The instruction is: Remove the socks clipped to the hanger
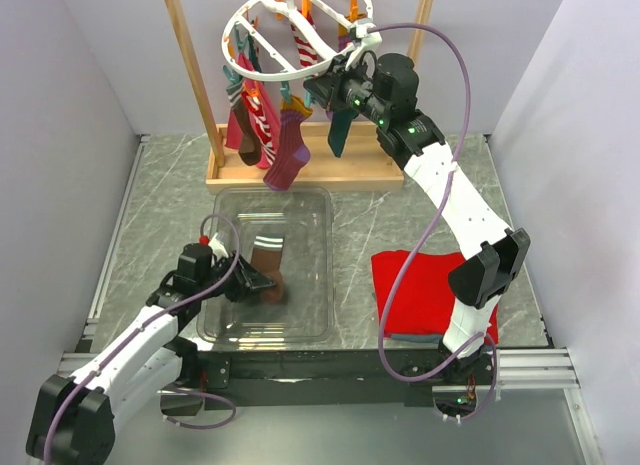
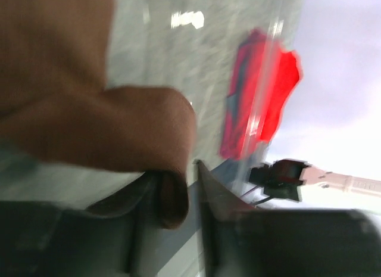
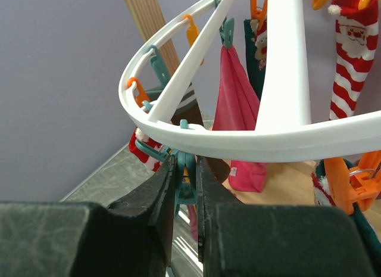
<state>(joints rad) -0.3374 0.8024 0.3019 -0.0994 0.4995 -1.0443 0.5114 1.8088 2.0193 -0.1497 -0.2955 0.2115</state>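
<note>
Socks [image 1: 285,153] are dangling lengthwise-down from the hanger [image 1: 232,30] in the top view, with our right fingers [image 1: 325,89] nearest. At the left wrist, our left fingers [image 2: 217,199] are letting go of a brown sock [image 2: 89,110]. At the right wrist, our right fingers are pinching a teal clip [image 3: 186,181] just under the hanger's ring.

We see a white hanger [image 3: 280,80] with clips in two colours: a teal clip [image 3: 186,176] and an orange clip [image 3: 342,181]. The striped sock [image 3: 351,62] is red and white with a Santa face. The pink sock [image 3: 238,104] is plain, the magenta-purple sock [image 1: 290,145] has darker bands, and another is a dark teal sock [image 1: 340,135]. The brown sock [image 1: 268,268] shows through the clear bin [image 1: 325,215]. The folded cloth [image 1: 425,285] is bright red, the surface [image 1: 170,185] is grey-green marble with pale veins, and the stand [image 1: 300,172] is light wood.
</note>
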